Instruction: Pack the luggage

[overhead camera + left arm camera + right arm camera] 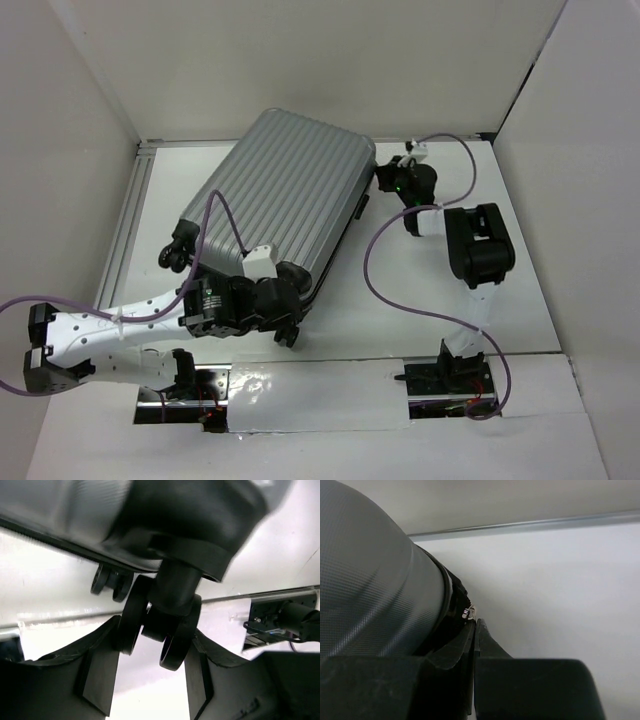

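**Supervisor:** Start nearest the bases. What does the left arm have?

**Inspector:** The left gripper point(290, 312) is at the near corner of the luggage point(280, 190). Its fingers point(97, 667) stand on either side of a black twin caster wheel point(165, 630) and press on both discs. A second caster point(112, 582) sits further along the same end, free of the gripper.

**Supervisor:** Condition of the case?

**Inspector:** It is closed and lies flat, ribbed silver-grey shell uppermost, turned diagonally on the table point(350, 330). The interior is hidden, so I cannot report any contents.

**Supervisor:** And the right arm?

**Inspector:** The right gripper point(474, 627) is at the case's far right corner, against the dark seam band. The fingers are drawn together with only a sliver between them. A small metal zip pull point(467, 612) sits at their tips, but I cannot tell whether it is pinched.

**Supervisor:** Clearances?

**Inspector:** The wheeled end is close to the aluminium rail point(125, 230) on the left. The far end reaches close to the back wall. To the right of the case there is bare table, crossed by a looping purple cable point(372, 275).

**Supervisor:** Surroundings?

**Inspector:** The tabletop is white, with plain white panels on three sides.
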Robot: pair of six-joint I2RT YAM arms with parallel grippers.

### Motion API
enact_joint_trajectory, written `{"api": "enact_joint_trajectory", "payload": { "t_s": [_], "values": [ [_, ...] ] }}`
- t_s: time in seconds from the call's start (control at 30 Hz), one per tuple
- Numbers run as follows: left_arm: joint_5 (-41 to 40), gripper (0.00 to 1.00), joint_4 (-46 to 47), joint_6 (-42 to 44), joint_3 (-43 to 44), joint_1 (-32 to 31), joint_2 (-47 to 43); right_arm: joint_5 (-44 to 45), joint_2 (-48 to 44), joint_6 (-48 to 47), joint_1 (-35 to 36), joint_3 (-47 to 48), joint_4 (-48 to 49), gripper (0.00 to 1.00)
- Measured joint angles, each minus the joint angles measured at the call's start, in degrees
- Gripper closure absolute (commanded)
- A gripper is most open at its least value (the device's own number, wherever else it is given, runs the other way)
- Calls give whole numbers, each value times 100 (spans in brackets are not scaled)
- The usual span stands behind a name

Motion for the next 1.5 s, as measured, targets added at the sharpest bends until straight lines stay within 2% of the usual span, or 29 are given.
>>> {"api": "enact_joint_trajectory", "payload": {
  "t_s": [0.07,0.1,0.17,0.2,0.23,0.3,0.4,0.57,0.73,0.93,0.97,1.07,1.1,1.17,1.3,1.5],
  "values": [
    [70,100,-240,-369,48,-66,-17,52,-516,155,-203,-737,162,100],
    [101,86,-319,-546,55,-83,-46,138,-752,190,-284,-1034,184,100],
    [151,66,-470,-942,57,-85,-133,400,-1283,269,-417,-1637,186,100],
    [155,41,-557,-1130,46,-70,-195,542,-1539,282,-466,-1902,164,100],
    [201,37,-638,-1322,24,-13,-262,710,-1805,289,-490,-2153,109,100],
    [190,35,-951,-1869,-2,234,-358,1113,-2387,310,-466,-2662,-81,100],
    [-96,34,-1449,-2238,35,785,-385,1764,-3296,348,-256,-3364,-387,100],
    [-925,32,-1958,-2017,492,2100,-68,2450,-4660,597,262,-4079,-1176,100],
    [-1353,30,-1821,-1250,669,3593,-26,2638,-5864,916,876,-4494,-2131,100],
    [-1303,29,-616,313,664,5298,11,2887,-7576,1355,2109,-5010,-3453,100],
    [-1270,26,-358,551,664,5558,37,2946,-7755,1414,2288,-5047,-3630,100],
    [-920,24,310,1165,678,6190,208,3136,-7960,1532,2743,-5073,-3939,100],
    [-745,14,439,1338,704,6408,310,3220,-7952,1556,2863,-5073,-3969,100],
    [-503,1,514,1515,778,6682,472,3401,-7809,1572,3082,-5071,-3952,100],
    [-140,1,479,1633,975,7020,420,3838,-7318,1502,3480,-4981,-3766,100],
    [487,1,474,1620,1005,7318,-278,4256,-7158,1462,3786,-4955,-3630,100]
  ]
}}
